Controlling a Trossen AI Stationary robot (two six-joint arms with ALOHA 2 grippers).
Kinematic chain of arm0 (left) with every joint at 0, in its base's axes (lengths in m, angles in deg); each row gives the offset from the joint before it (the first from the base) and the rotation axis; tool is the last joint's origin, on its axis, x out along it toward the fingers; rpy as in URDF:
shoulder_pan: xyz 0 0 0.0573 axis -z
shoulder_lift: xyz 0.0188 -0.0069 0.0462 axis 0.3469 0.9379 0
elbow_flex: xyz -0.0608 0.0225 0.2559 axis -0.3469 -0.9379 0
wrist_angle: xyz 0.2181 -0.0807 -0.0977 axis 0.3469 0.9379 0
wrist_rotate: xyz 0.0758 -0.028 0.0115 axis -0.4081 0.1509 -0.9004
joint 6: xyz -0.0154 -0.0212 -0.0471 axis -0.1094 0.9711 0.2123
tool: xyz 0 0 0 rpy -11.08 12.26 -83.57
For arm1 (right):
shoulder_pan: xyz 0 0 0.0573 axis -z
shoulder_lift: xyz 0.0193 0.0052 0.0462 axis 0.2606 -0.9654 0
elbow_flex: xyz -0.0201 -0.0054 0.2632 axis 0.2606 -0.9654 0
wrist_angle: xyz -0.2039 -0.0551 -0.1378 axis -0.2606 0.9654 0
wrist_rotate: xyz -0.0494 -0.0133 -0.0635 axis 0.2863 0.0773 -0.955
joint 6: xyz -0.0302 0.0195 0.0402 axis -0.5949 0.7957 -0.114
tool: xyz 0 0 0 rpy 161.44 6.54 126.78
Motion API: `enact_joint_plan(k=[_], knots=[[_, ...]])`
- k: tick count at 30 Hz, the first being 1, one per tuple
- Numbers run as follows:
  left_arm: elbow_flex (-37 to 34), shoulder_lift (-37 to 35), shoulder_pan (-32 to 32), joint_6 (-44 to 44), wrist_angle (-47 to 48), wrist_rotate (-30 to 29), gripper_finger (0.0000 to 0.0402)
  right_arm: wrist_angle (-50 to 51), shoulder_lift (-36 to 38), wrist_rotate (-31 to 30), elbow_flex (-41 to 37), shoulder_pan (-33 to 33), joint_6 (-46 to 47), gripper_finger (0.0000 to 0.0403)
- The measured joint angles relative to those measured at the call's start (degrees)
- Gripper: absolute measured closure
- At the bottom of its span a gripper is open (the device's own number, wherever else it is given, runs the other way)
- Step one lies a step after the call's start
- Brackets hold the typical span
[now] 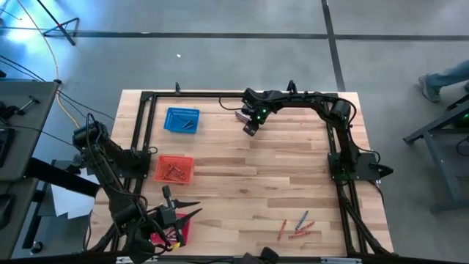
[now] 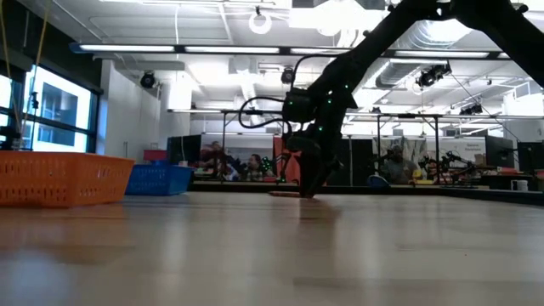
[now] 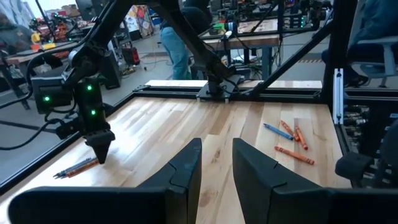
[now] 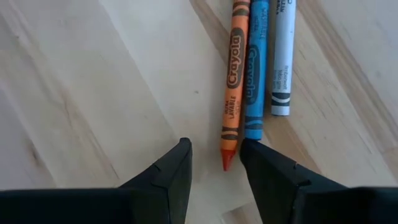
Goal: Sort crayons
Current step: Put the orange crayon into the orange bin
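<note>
Three crayons lie side by side on the table's far middle: an orange one (image 4: pixel 233 74), a blue one (image 4: pixel 255 68) and a white-wrapped one (image 4: pixel 283 56). My right gripper (image 4: pixel 214 163) points steeply down just above them, open, with the orange crayon's pointed tip (image 4: pixel 227 158) between its fingertips; no touch shows. In the high view that gripper (image 1: pixel 250 129) is right of the blue basket (image 1: pixel 181 119). Several more crayons (image 1: pixel 297 227) lie flat near the front right. My left gripper (image 1: pixel 179 216) hangs open and level over the near left corner with nothing between its fingers.
An orange basket (image 1: pixel 174 169) holding crayons stands left of centre, and a red basket (image 1: pixel 172 233) shows under my left gripper. A black frame rail (image 1: pixel 146 125) runs round the table's edges. Bare wood (image 1: pixel 249 183) fills the middle.
</note>
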Motion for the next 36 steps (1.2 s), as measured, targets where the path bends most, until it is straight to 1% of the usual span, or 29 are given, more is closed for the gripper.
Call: enact_joint_plan(k=[2, 4, 8, 10, 13, 17, 23, 29, 32, 36], knots=[[0.0, 0.0, 0.0, 0.0, 0.0, -0.1, 0.0326, 0.0, 0.0, -0.4, 0.0, 0.1, 0.3, 0.0278], [0.0, 0.0, 0.0, 0.0, 0.0, -0.1, 0.0326, -0.1, -0.1, -0.8, 0.0, 0.3, 1.4, 0.0304], [0.0, 0.0, 0.0, 0.0, 0.0, -0.1, 0.0326, -0.1, -0.1, -1.1, -0.1, 1.0, 3.4, 0.0377], [0.0, 0.0, 0.0, 0.0, 0.0, -0.1, 0.0326, -0.1, -0.2, -0.7, -0.1, 1.4, 4.3, 0.0393], [0.0, 0.0, 0.0, 0.0, 0.0, -0.1, 0.0326, 0.1, -0.1, -0.6, -0.1, 1.5, 5.5, 0.0389], [0.0, 0.0, 0.0, 0.1, -0.4, -0.1, 0.0326, 2.0, 0.3, 1.1, -0.1, 1.3, 5.4, 0.0398], [0.0, 0.0, 0.0, 0.2, -0.8, -0.1, 0.0326, 5.4, 2.5, 1.2, -0.4, -1.6, 5.1, 0.04], [0.0, 0.0, 0.0, 0.2, -1.6, 0.0, 0.0326, 7.5, 8.3, 2.0, -0.5, -6.8, 5.1, 0.0401], [0.0, 0.0, 0.0, 0.2, -1.6, 0.0, 0.0326, 8.4, 11.5, 1.8, -0.5, -10.5, 5.3, 0.0401], [0.0, 0.0, 0.0, 0.1, -1.2, 0.0, 0.0326, 8.7, 15.7, 2.0, -0.3, -16.6, 7.9, 0.0402]])
